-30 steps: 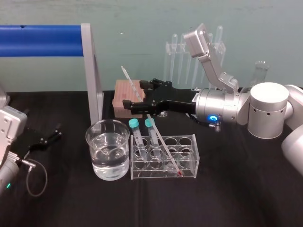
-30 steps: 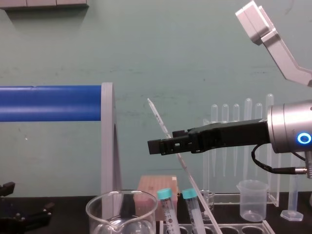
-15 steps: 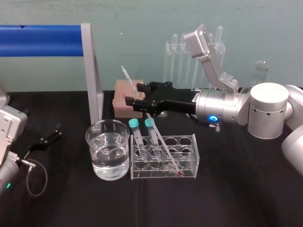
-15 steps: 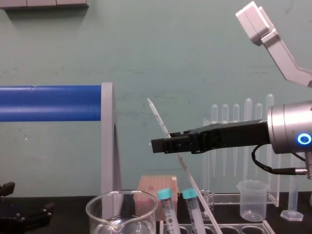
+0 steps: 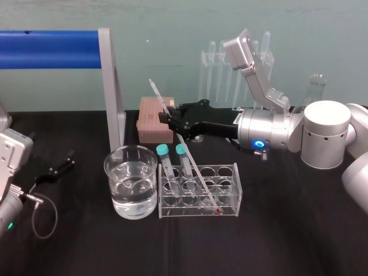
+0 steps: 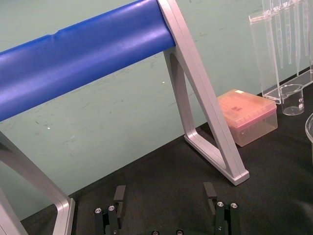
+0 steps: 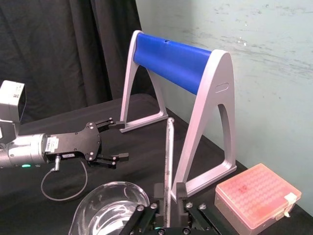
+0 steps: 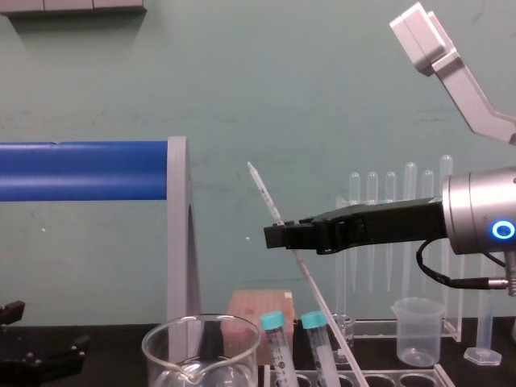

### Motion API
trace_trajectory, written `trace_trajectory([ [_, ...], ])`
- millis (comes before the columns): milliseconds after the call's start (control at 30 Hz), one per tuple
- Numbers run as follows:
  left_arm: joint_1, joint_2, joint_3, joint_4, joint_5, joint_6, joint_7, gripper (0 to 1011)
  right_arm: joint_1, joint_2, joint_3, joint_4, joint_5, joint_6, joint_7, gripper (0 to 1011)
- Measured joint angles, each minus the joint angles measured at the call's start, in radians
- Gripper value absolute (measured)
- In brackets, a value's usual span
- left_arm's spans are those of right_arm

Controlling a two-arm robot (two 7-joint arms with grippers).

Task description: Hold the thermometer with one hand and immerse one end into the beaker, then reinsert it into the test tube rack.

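The right end effector (image 5: 167,115) reaches in from the right, raised above the tabletop (image 5: 276,236) and just beyond the rack (image 5: 225,202). Its fingers are closed narrowly on the thermometer (image 5: 195,168), gripping it on its upper part. In the right wrist view the glass rod (image 7: 168,156) runs straight up from between the fingers. The thermometer leans: its red tip sits low inside the rack near the front, and its top end points up toward the far left, above the fingers. In the chest view it (image 8: 309,282) slants down from the right end effector (image 8: 278,236) past two teal-capped tubes (image 5: 163,149) that stand in the rack's left holes.

The beaker (image 5: 114,172), part full of clear liquid, stands just left of the rack, apart from the thermometer. A pink box (image 5: 150,121) sits farther back.

The left end effector (image 5: 60,167) rests low at the left side of the tabletop, well apart from the glassware, with its fingers (image 6: 120,193) spread wide and nothing between them.
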Motion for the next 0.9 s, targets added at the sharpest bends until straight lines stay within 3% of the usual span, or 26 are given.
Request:
trace_trajectory([
  [67, 0.0, 0.0, 0.0, 0.0, 0.0, 0.0, 0.0, 1008, 0.0, 0.0, 0.0, 0.0, 0.0, 0.0, 0.0, 126],
  [167, 0.0, 0.0, 0.0, 0.0, 0.0, 0.0, 0.0, 1008, 0.0, 0.0, 0.0, 0.0, 0.0, 0.0, 0.0, 65],
  [500, 0.0, 0.0, 0.0, 0.0, 0.0, 0.0, 0.0, 1008, 0.0, 0.0, 0.0, 0.0, 0.0, 0.0, 0.0, 53],
  [733, 0.0, 0.0, 0.0, 0.0, 0.0, 0.0, 0.0, 1008, -0.047, 0.002, 0.035, -0.038, 0.023, -0.081, -0.008, 53],
  [900, 0.0, 0.0, 0.0, 0.0, 0.0, 0.0, 0.0, 1008, -0.1, 0.011, 0.075, -0.085, 0.043, -0.169, -0.015, 53],
])
